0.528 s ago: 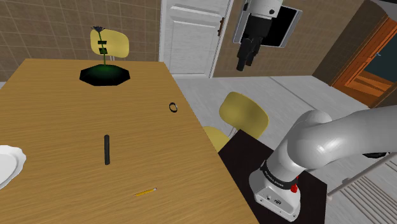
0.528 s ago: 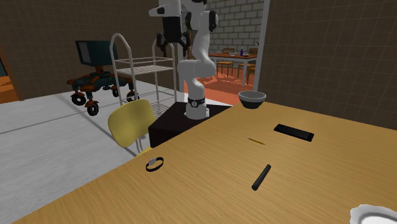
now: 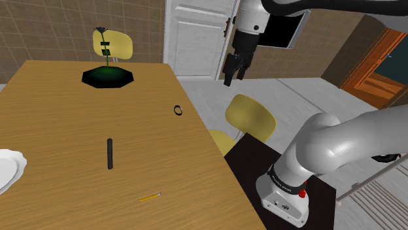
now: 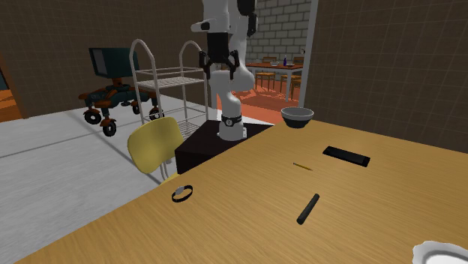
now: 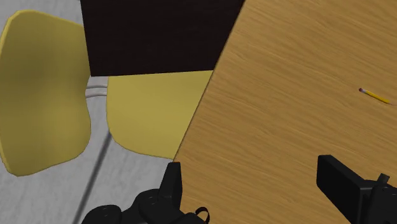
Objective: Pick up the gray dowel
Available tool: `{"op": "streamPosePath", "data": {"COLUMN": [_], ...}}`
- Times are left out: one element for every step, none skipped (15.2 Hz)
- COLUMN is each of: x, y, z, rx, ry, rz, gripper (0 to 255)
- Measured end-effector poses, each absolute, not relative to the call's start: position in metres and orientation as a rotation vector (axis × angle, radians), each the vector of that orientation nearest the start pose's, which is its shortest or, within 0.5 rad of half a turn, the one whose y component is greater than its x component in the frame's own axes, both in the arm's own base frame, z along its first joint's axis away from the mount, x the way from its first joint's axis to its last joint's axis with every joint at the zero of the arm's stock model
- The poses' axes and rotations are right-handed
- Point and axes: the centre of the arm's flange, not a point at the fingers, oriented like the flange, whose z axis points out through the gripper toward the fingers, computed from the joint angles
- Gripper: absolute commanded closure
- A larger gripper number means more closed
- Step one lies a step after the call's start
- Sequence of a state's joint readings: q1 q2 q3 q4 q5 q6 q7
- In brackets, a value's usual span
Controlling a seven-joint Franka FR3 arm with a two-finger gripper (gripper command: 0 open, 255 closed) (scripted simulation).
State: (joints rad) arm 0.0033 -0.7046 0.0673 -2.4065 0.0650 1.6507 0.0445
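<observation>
In the shoulder view the fingers (image 3: 231, 73) hung high beyond the worktop's (image 3: 59, 98) edge, over a yellow chair (image 3: 252, 116). The dark grey dowel (image 3: 110, 153) lay flat on the wood, well apart from them and far below.

In the second exterior view the dowel (image 4: 307, 208) lay free, nothing touching it, so a descent from above looked open.

In the wrist view the fingers (image 5: 172, 183) stood wide apart and empty, likely spread ready for the reach, with the worktop's edge beneath them and a pencil (image 5: 376, 97) beyond.
</observation>
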Motion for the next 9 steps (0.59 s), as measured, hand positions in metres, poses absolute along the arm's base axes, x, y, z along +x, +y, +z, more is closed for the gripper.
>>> {"op": "streamPosePath", "data": {"x": [0.335,0.339,0.344,0.349,0.35,0.354,0.358,0.361,0.364], "y": [0.044,0.056,0.066,0.075,0.086,0.096,0.105,0.117,0.125], "z": [0.54,0.534,0.526,0.519,0.51,0.503,0.495,0.489,0.481], "rx": [-3.123,-3.125,-3.126,-3.127,-3.129,-3.13,-3.131,-3.132,-3.133], "ry": [0.015,0.033,0.051,0.07,0.088,0.107,0.126,0.144,0.163], "rz": [0.08,0.078,0.076,0.073,0.071,0.068,0.066,0.063,0.06], "gripper": [0,0,0,0,0,0,0,0,0]}}
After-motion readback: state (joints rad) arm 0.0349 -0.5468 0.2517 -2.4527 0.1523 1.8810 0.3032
